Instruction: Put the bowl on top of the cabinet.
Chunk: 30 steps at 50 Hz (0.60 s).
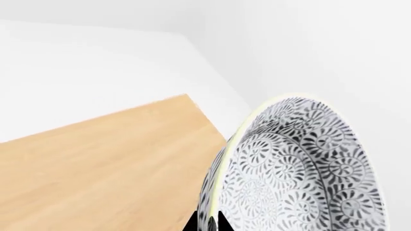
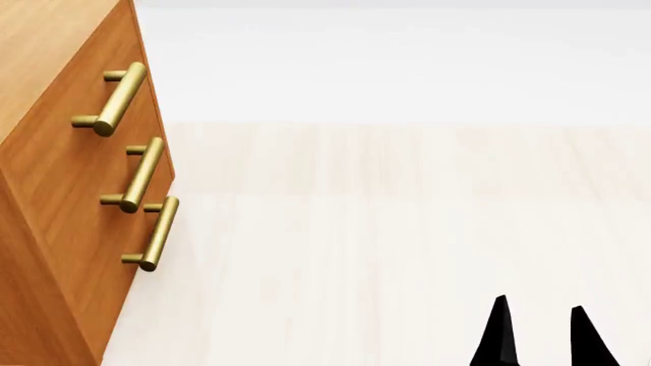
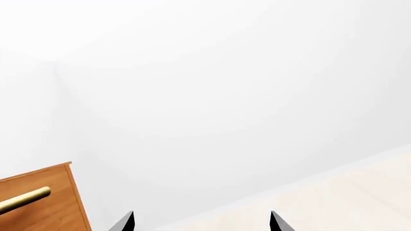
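In the left wrist view the bowl (image 1: 301, 168), white with a dense dark-grey floral pattern, fills the near right, tilted on edge. My left gripper (image 1: 208, 222) is shut on its rim, one black finger on each side of the wall. Beyond it lies the cabinet's flat wooden top (image 1: 109, 163). The head view shows the orange-brown cabinet (image 2: 61, 191) at the left with three brass bar handles (image 2: 112, 99); the bowl and left gripper are out of that view. My right gripper (image 2: 541, 335) is open and empty at the lower right, also seen as the right gripper (image 3: 201, 222) in its wrist view.
Pale wood-look floor (image 2: 407, 244) spreads to the right of the cabinet, ending at a white wall (image 2: 407, 61). A corner of the cabinet with one brass handle (image 3: 26, 198) shows in the right wrist view against white walls.
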Motion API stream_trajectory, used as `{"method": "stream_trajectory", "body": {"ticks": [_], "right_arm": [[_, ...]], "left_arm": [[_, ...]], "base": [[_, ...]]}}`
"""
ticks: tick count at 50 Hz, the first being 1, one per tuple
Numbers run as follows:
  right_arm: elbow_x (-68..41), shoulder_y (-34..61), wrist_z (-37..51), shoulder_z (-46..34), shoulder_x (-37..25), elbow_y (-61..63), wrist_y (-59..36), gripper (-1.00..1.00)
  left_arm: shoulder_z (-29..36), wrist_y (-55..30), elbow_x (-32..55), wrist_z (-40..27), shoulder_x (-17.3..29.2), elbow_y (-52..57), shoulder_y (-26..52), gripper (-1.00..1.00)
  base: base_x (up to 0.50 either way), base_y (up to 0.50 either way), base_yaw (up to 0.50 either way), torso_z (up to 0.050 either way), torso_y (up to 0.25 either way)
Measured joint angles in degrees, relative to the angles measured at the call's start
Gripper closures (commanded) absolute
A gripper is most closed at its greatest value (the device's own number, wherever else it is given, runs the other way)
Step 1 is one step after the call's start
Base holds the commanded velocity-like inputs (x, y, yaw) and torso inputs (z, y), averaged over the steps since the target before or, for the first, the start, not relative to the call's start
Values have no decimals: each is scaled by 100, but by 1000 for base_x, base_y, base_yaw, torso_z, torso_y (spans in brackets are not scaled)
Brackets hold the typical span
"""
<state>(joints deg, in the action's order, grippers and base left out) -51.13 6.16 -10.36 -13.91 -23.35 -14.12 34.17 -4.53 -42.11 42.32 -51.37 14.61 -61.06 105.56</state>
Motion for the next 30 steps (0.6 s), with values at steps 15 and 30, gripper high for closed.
{"method": "stream_trajectory", "body": {"ticks": [15,30], "right_arm": [[48,22,2,-6,24,-39,-5,-100],[115,88,13,-33,60,-118,-42,-100]], "left_arm": [[-36,154,-35,-71,47,122,-288,100],[-77,186,-14,-92,114,281,-543,100]], "base": [[0,0,0,1,1],[0,0,0,0,0]]}}
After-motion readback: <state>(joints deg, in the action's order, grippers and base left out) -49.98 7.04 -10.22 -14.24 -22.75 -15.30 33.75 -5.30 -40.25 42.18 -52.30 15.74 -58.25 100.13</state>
